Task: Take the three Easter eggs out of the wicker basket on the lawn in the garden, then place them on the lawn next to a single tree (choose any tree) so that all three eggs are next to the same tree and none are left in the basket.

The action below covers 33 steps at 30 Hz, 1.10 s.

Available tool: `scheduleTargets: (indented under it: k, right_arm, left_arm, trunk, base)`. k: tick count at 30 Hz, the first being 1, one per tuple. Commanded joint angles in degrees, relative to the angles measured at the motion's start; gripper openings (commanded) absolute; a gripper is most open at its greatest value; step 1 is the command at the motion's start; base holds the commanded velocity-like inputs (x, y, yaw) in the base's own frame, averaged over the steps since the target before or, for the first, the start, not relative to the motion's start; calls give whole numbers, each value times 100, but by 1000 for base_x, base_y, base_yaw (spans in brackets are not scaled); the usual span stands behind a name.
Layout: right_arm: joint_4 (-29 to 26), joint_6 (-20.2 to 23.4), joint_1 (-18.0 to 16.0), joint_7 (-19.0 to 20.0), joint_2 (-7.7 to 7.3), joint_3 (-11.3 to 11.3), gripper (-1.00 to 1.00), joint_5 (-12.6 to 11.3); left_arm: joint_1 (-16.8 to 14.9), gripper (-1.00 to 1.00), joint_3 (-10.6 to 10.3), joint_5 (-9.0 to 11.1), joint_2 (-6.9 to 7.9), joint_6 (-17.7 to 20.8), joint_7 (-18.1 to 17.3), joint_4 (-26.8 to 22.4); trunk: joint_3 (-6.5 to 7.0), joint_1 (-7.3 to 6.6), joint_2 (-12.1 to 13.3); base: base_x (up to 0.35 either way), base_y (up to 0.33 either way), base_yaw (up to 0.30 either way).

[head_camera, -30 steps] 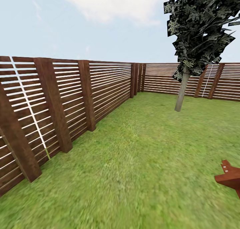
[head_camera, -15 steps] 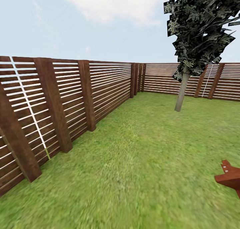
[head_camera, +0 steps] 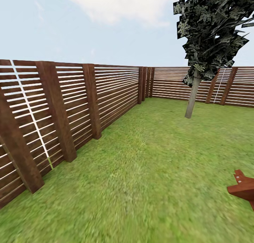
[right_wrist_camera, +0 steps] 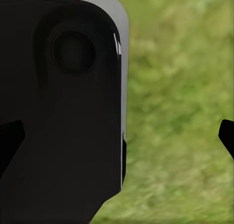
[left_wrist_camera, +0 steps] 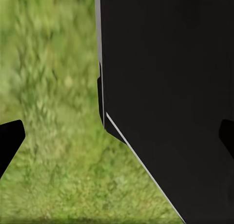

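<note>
With both grippers' fingertips wide apart and empty, turn from fence [head_camera: 70,105] at frame left, scanning lawn [head_camera: 158,165] for basket.

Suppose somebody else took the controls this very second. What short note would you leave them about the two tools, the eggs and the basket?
Left tool: fingertips wide apart over grass, nothing between them; open.
Right tool: the same, open and empty.
The head view looks at a corner of the slatted wooden fence and the lawn. One dark-crowned tree stands ahead to the right, and a reddish wooden piece sits at the right edge.
Done: nothing that these views confirm.
Left: find the basket, take out three eggs, lay them beside one tree.
</note>
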Motion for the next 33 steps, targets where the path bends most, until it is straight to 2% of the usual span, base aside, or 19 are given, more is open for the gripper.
scheduleTargets:
  k: [1,33]
  right_arm:
    - [13,-4,-8,-4,0,1,100,3]
    - [13,-4,-8,-4,-1,1,100,3]
  left_arm:
    - [4,100,1,-2,1,-4,-4,-11]
    - [4,100,-2,-2,-8,-4,-4,-11]
  trunk:
    - [-4,0,-3]
    - [-4,0,-3]
  base:
    - [0,0,0]
    - [0,0,0]
